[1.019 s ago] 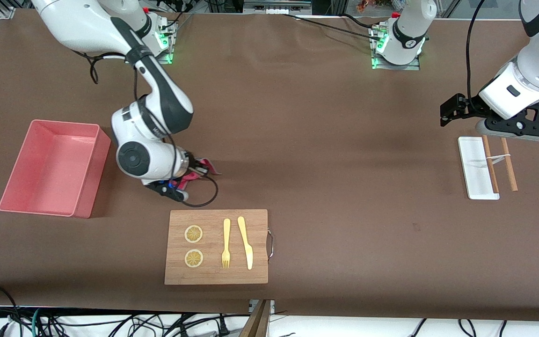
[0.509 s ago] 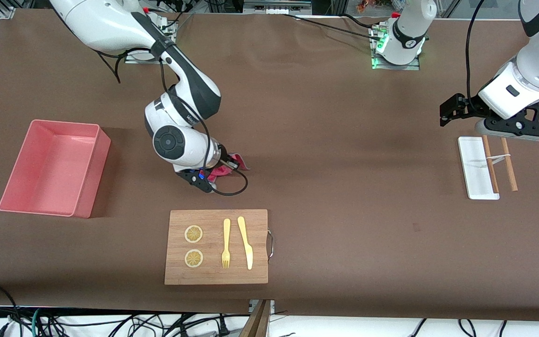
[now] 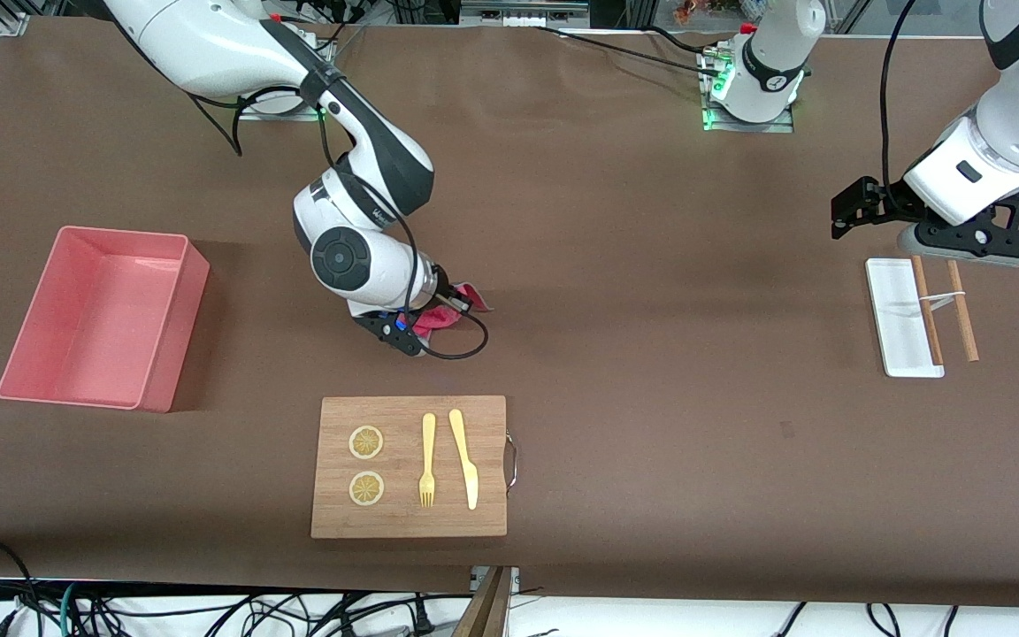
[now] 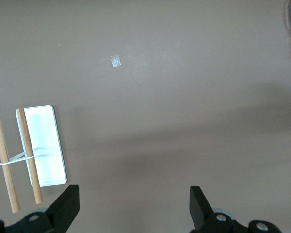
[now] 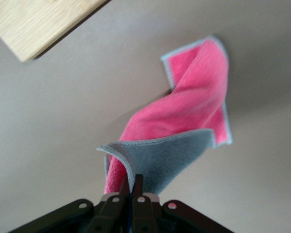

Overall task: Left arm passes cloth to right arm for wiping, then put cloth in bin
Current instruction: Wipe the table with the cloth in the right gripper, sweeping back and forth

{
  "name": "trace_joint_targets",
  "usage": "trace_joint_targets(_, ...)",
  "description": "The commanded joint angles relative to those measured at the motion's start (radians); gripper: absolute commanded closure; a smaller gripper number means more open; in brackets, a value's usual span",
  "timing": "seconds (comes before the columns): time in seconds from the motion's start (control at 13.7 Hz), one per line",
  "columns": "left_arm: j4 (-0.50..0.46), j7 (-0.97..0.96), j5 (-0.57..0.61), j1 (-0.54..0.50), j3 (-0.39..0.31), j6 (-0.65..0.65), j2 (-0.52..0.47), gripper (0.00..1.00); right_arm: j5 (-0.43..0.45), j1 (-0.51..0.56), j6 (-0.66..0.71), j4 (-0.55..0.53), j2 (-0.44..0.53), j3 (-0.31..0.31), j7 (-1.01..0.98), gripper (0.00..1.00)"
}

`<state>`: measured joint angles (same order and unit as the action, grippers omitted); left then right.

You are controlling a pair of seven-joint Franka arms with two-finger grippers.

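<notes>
My right gripper (image 3: 440,311) is low over the brown table, a little farther from the front camera than the cutting board. It is shut on one edge of the cloth (image 3: 465,301). In the right wrist view the cloth (image 5: 189,121) trails from the pinched fingertips (image 5: 131,187), crimson-pink face up with a grey fold, its loose end lying on the table. The salmon-pink bin (image 3: 175,341) stands empty at the right arm's end of the table. My left gripper (image 3: 974,252) hangs open and waits above the white tray; its fingers (image 4: 68,206) hold nothing.
A wooden cutting board (image 3: 408,411) with two lemon slices (image 3: 366,442), a fork (image 3: 427,460) and a knife (image 3: 465,460) lies near the front edge. A flat white tray (image 3: 897,318) with tied chopsticks (image 3: 962,310) lies at the left arm's end.
My right arm has swept the cloth along the table, away from the bin and toward the left arm's end. The left arm has not moved.
</notes>
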<state>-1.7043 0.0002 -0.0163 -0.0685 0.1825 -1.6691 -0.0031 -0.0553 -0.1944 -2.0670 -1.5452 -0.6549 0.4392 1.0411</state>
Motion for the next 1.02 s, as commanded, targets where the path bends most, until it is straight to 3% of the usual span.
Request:
trace_joint_targets(0.0, -0.005, 0.017, -0.004, 0.001, 0.002, -0.011, -0.003, 0.00, 0.014, 0.071, 0.089, -0.003, 0.014, -0.019, -0.157, 1.00)
trace_joint_targets(0.36, -0.003, 0.017, -0.004, 0.003, 0.002, -0.011, -0.003, 0.00, 0.018, 0.130, 0.226, -0.003, 0.035, -0.135, -0.435, 1.00)
trace_joint_targets(0.95, -0.003, 0.017, -0.004, 0.003, 0.002, -0.011, -0.003, 0.00, 0.020, 0.147, 0.300, -0.003, 0.054, -0.368, -0.856, 1.00)
